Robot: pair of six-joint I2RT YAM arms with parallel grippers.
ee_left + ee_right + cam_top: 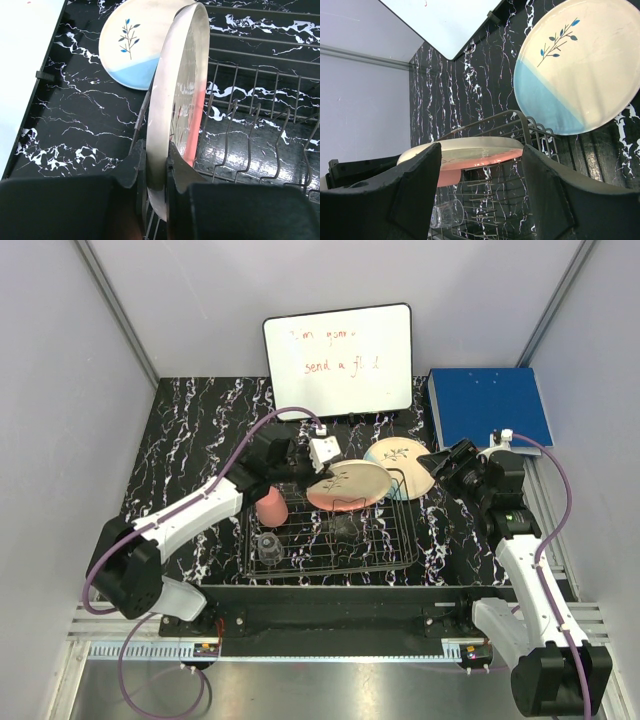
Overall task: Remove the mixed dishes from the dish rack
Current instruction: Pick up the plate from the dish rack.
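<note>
The left gripper (156,172) pinches the near rim of the large cream plate with a pink band (182,85), one black finger on each face. The rim hides the fingertips, and the frame shows the plate's lowest edge. Just beside those fingers a pink cup (271,507) stands in the low dark wire dish rack (330,552). A small clear glass (268,548) sits nearer the bases, faint against the grid. The held plate tilts over the rack's far side. Past its far rim the smaller cream plate with a blue band (405,465) lies on the black marbled table (190,440); whether it touches the rack's corner I cannot tell. The right gripper (481,165) is near that plate with fingers spread and empty, the rack and the held plate beyond them.
</note>
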